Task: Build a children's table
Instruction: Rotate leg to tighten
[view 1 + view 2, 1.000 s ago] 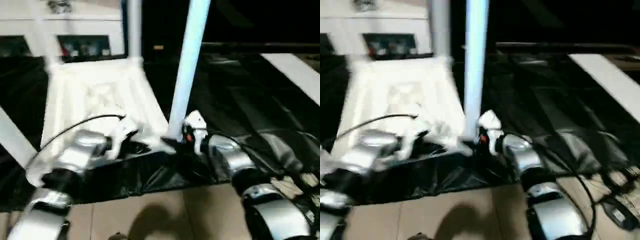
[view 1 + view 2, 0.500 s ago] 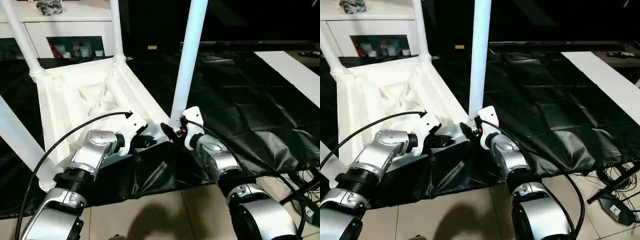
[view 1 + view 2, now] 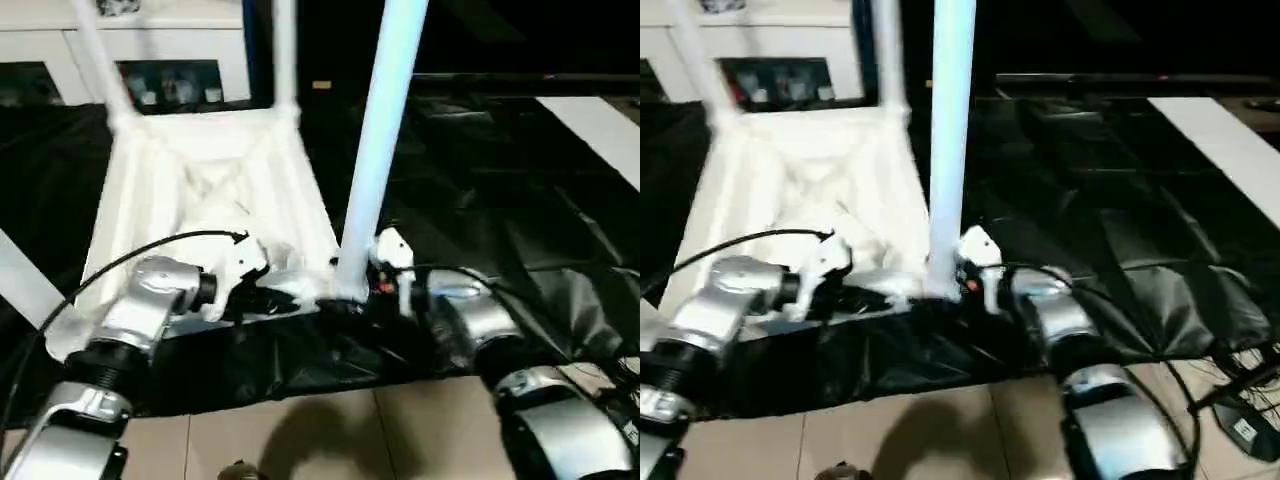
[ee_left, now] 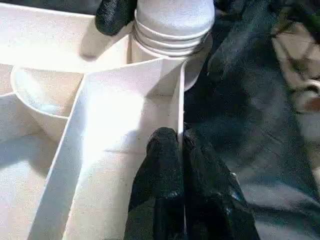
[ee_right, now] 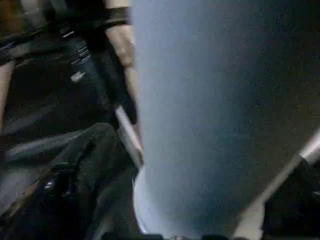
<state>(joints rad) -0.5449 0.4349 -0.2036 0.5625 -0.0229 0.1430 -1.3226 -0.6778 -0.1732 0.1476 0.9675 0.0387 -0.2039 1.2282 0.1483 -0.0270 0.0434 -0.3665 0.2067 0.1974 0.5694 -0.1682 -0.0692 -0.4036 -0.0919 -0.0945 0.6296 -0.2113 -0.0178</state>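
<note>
Right fingers (image 4: 114, 16) spread wider around table leg (image 3: 382, 140).

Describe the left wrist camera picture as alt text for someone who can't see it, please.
Two black fingers of the robot's left gripper pinch the thin white rim of the upturned children's table beside a corner socket holding a round leg. Black sheeting lies beyond the edge.

I see an upright leg (image 3: 378, 150) blocking the near corner. Black sheeting (image 3: 500, 200) to its right lies open.
</note>
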